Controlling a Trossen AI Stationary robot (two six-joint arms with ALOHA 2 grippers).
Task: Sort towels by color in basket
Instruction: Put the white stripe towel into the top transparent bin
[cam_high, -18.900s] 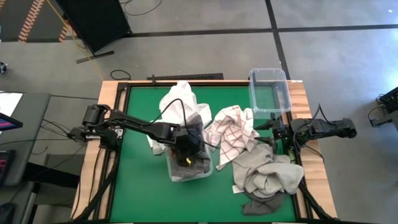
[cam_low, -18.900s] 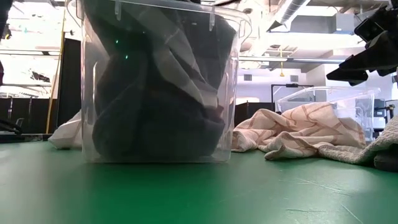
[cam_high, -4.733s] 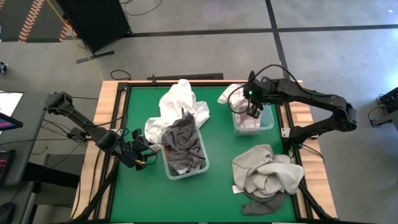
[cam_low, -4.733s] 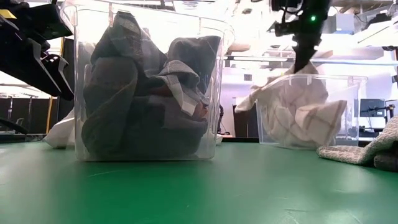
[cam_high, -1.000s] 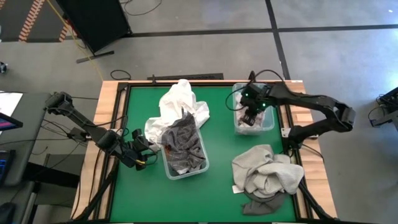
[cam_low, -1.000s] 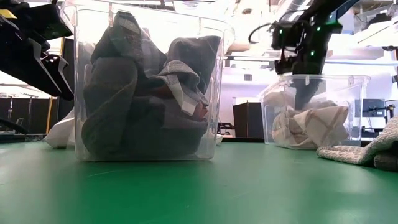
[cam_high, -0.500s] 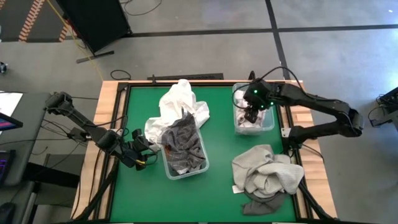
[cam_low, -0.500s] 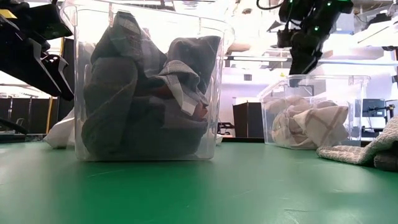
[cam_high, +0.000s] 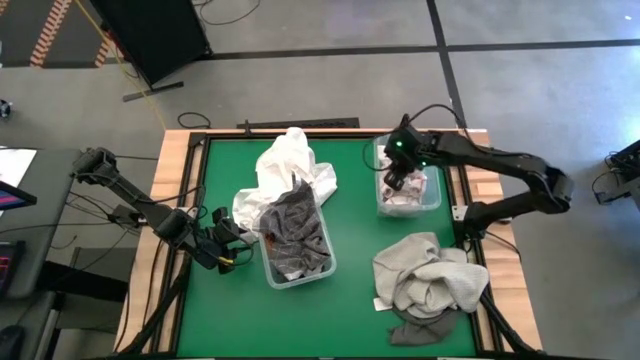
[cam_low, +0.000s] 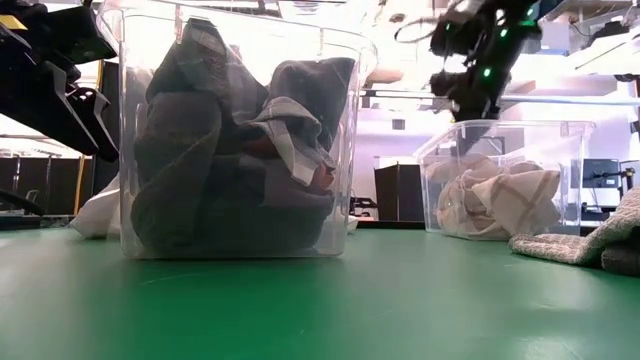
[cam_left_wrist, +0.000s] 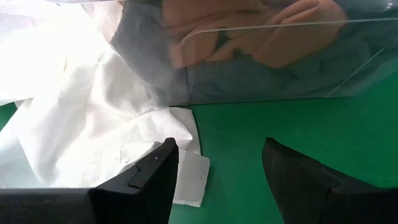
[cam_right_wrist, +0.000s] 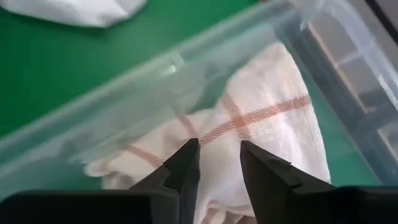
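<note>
High view: the right hand (cam_high: 397, 180) hangs over the far-left corner of the clear bin (cam_high: 432, 201) near the tabletop's (cam_high: 360, 290) far right corner, and the white towel with red checks (cam_high: 406, 196) lies crumpled inside that bin, directly beneath the hand and slightly toward the tabletop's near edge. Its fingers stand a narrow gap apart with nothing between them. Seen from the right wrist, the checked cloth (cam_right_wrist: 261, 130) is soft, off-white and loosely bunched, with no clear long axis.

By my reading this towel is sorted. The next pieces are the heaped beige-grey towel (cam_high: 425, 275) at the near right corner, well apart from the right hand toward the near edge but closest to that arm, and the white towel (cam_high: 288, 165) spread toward the far edge, partly behind the second bin (cam_high: 322, 266).

That second bin holds dark grey and heathered grey cloths (cam_high: 296, 230). The left hand (cam_high: 228, 246) waits low just beside the bin's left side, fingers partly open and empty, with the white towel's edge (cam_left_wrist: 93, 137) right in front of it.
</note>
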